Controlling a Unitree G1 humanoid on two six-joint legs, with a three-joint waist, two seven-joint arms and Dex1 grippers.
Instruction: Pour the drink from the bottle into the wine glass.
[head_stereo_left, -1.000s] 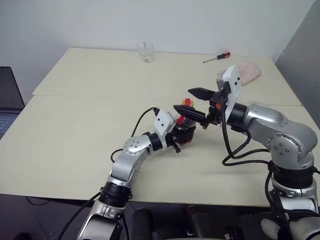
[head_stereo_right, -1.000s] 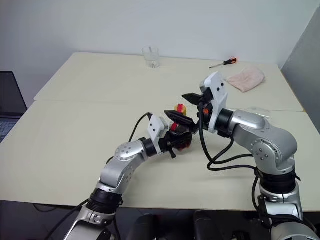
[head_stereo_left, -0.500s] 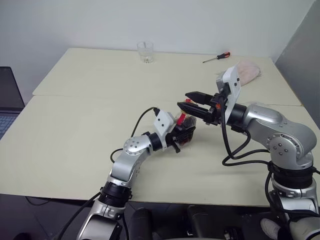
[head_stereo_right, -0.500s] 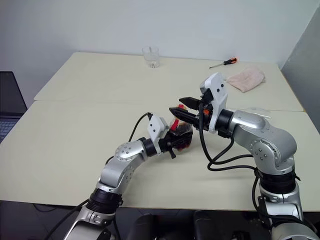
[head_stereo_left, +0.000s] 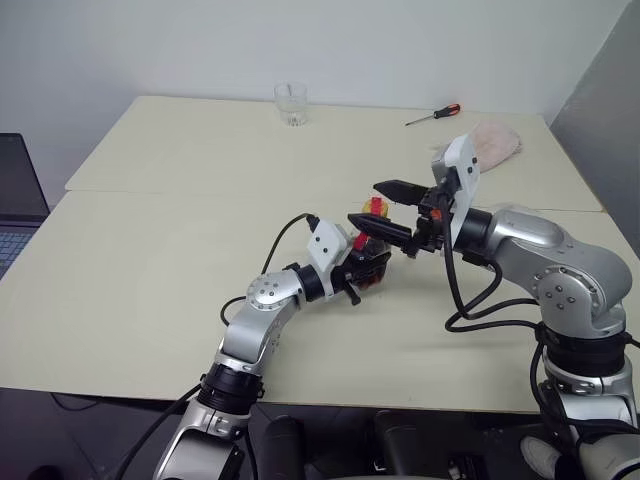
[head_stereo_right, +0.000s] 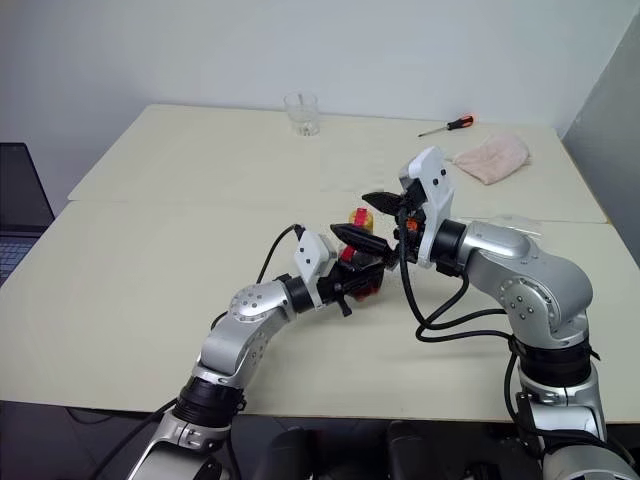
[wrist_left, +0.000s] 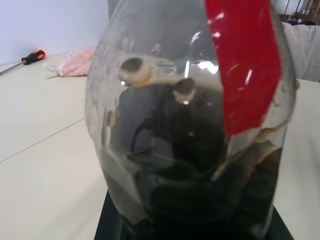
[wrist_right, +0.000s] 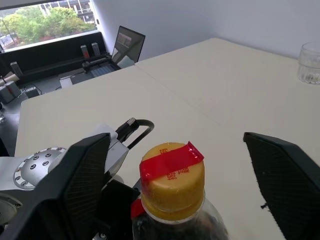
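in the head views, the left gripper (head_stereo_left: 362, 272) is clamped on the body of the bottle (head_stereo_left: 371, 262), which stands upright near the middle of the cream table (head_stereo_left: 150, 260), dark drink (head_stereo_left: 374, 277) visible low in it. the right gripper (head_stereo_left: 392, 208) comes in from the right at cap height, its two black fingers (head_stereo_left: 398, 187) spread wide, one on the far side of the yellow-and-red cap (head_stereo_left: 373, 207) and one on the near side, neither clearly touching it. at the table's far edge stand a short clear tumbler (head_stereo_left: 291, 103), an orange-handled screwdriver (head_stereo_left: 434, 114) and a pink cloth (head_stereo_left: 495, 139), all well apart from the bottle.

in the left wrist view, the bottle (wrist_left: 192, 115) sits right up against the camera, held from below, with its red label (wrist_left: 242, 60) running down one side and the dark drink (wrist_left: 200, 165) in the lower part. the screwdriver (wrist_left: 27, 58) and cloth (wrist_left: 75, 62) lie far behind.

in the right wrist view, the cap (wrist_right: 172, 179), yellow with a red strip across its top, sits between the two open fingers (wrist_right: 287, 172), with clear gaps on both sides. the left gripper (wrist_right: 107, 200) shows below, beside the bottle's shoulder, and the tumbler (wrist_right: 310, 62) stands at the far table edge.
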